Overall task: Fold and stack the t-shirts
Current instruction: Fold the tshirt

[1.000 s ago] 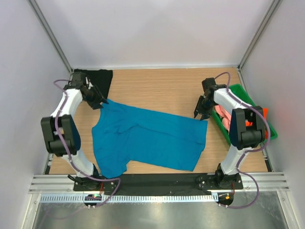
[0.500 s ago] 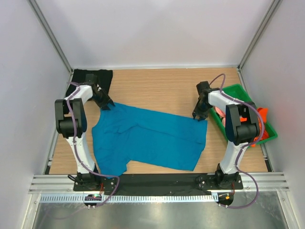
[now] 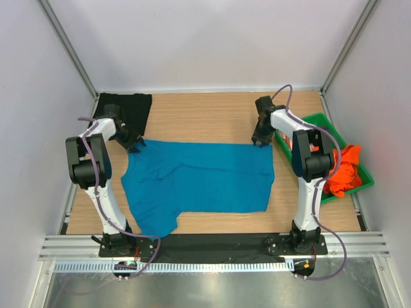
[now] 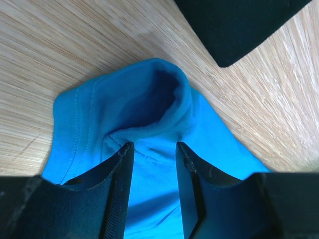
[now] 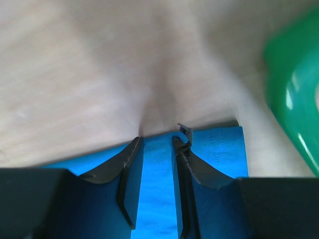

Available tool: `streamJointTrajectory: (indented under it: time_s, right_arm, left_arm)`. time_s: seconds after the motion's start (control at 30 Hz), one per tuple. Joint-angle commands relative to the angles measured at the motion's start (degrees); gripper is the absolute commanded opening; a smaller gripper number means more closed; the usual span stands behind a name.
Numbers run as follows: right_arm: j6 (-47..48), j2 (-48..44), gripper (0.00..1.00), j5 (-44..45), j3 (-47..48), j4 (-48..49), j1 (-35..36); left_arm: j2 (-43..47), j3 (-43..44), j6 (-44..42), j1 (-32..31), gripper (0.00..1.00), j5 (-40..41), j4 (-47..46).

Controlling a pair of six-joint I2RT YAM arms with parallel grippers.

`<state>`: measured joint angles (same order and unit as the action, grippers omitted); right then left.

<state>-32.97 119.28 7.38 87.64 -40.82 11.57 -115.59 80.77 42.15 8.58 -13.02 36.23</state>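
The teal-blue t-shirt lies spread flat across the middle of the wooden table, its top edge running straight left to right. My left gripper is part open at its far left corner; in the left wrist view the cloth bunches into a raised fold ahead of the gripper. At the far right corner my right gripper is part open around the hem, and the right wrist view shows the blue edge running between the gripper jaws. A black t-shirt lies folded at the back left. An orange t-shirt sits in the tray.
The green plastic tray stands along the right wall, close beside my right arm, and shows as a green blur in the right wrist view. The black t-shirt's corner lies just beyond my left gripper. White walls close in the table.
My right gripper moved toward the back of the table, dragging the teal-blue t-shirt's far edge with it. The shirt went from slanted to straight and flatter.
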Motion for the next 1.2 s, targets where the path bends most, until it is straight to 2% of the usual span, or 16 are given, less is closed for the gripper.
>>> streamJointTrajectory:
  time_s: [0.0,0.27,0.37,0.53,0.67,0.7,0.77,0.8,0.87,0.97,1.07,1.17]
  right_arm:
    - [2.9,8.1,0.36,0.4,5.8,2.8,0.6]
    - [6.3,14.7,0.38,-3.9,21.7,-3.0,2.0]
    - [7.7,13.4,0.4,-3.2,25.4,-5.9,2.8]
    - [8.4,4.0,0.5,0.9,25.8,-11.3,2.8]
    - [9.3,-5.6,0.55,0.2,19.3,-13.3,2.7]
    - [9.4,-7.6,0.56,-0.1,14.2,-13.2,2.7]
    - [10.3,-14.0,0.57,-2.7,8.2,-12.1,2.7]
    - [10.7,-15.6,0.58,-4.5,2.2,-10.8,2.6]
    - [11.6,-20.5,0.59,-12.0,-3.1,-9.2,2.7]
    - [11.2,-24.0,0.59,-19.6,-13.6,-3.1,3.7]
    - [8.5,-24.4,0.59,-22.3,-17.3,-1.7,5.0]
    - [5.6,-27.3,0.59,-22.9,-23.1,1.1,4.9]
  left_arm:
    - [0.0,0.3,-1.2,1.4,0.42,5.6,0.0]
    - [-2.1,7.0,-2.5,1.7,0.44,3.8,0.6]
    - [3.0,5.9,-3.0,1.6,0.44,4.8,0.1]
    - [13.6,0.4,-1.6,1.6,0.51,6.2,-0.9]
    - [19.5,-2.7,-1.5,1.1,0.51,4.1,-0.9]
    - [21.2,-3.2,-1.7,0.8,0.51,3.2,-0.5]
    - [22.7,-5.6,-2.6,-0.5,0.51,2.3,-0.1]
    - [24.0,-6.6,-3.0,-1.1,0.5,1.9,0.1]
    - [24.8,-9.1,-4.6,-2.3,0.5,0.1,0.3]
    - [24.7,-10.8,-8.4,-6.2,0.51,-2.7,0.8]
    - [24.0,-11.4,-11.5,-12.0,0.52,-3.7,2.2]
    - [23.4,-11.0,-14.7,-18.2,0.52,-0.7,4.8]
